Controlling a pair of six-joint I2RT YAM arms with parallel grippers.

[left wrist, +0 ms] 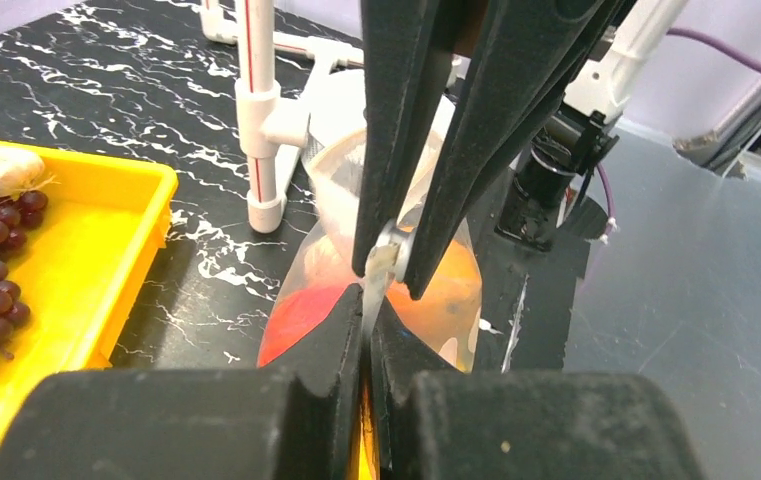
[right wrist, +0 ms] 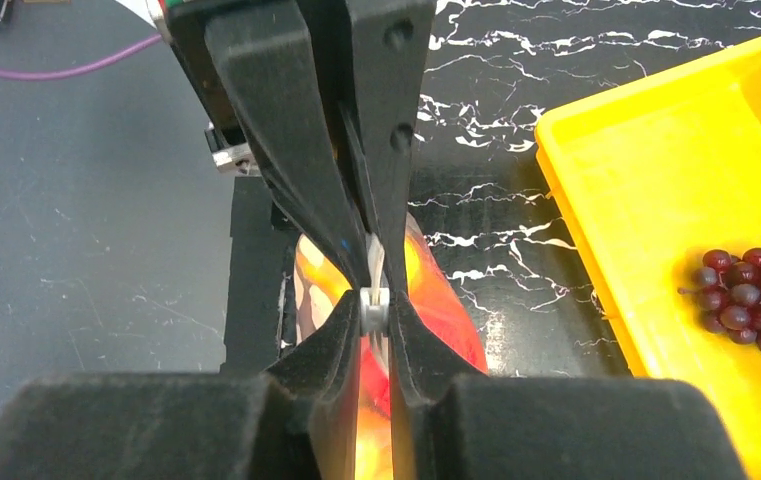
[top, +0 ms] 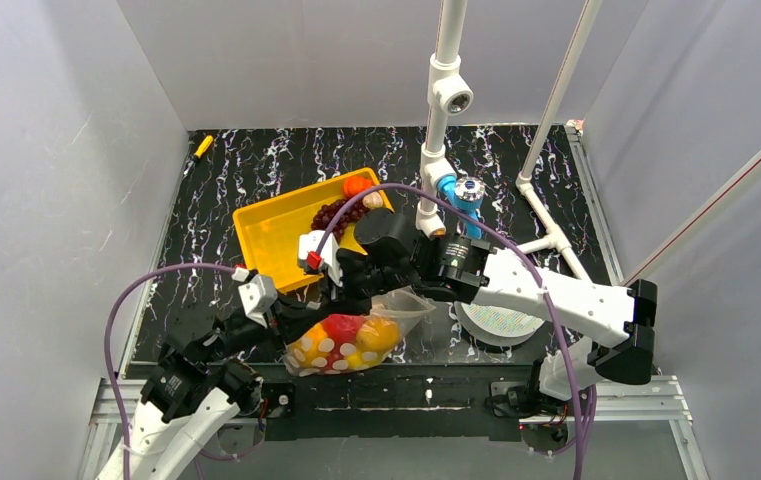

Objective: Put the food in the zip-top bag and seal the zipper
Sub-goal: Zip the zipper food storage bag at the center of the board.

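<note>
Food (top: 344, 340) in red, yellow and orange is seen packed inside the zip-top bag (top: 411, 303). The bag is found at the lower centre of the overhead view, near the front edge of the black marbled table (top: 516, 170) and just below the near corner of the yellow tray (top: 266, 235). The bag's top edge is pinched by both claws, which are set tip to tip. The left claw (left wrist: 367, 325) is closed narrowly on the thin plastic from the lower left, and the right claw (right wrist: 377, 318) is clamped on the same edge from the upper right. Below the fingers the filled body of the bag is seen bulging. Whether it is resting on the table or hanging cannot be told. A bunch of dark grapes (top: 339, 213) and a garlic bulb (left wrist: 1, 168) are seen lying in the tray. A white disc (top: 501, 322) is seen on the table to the right of the bag.
</note>
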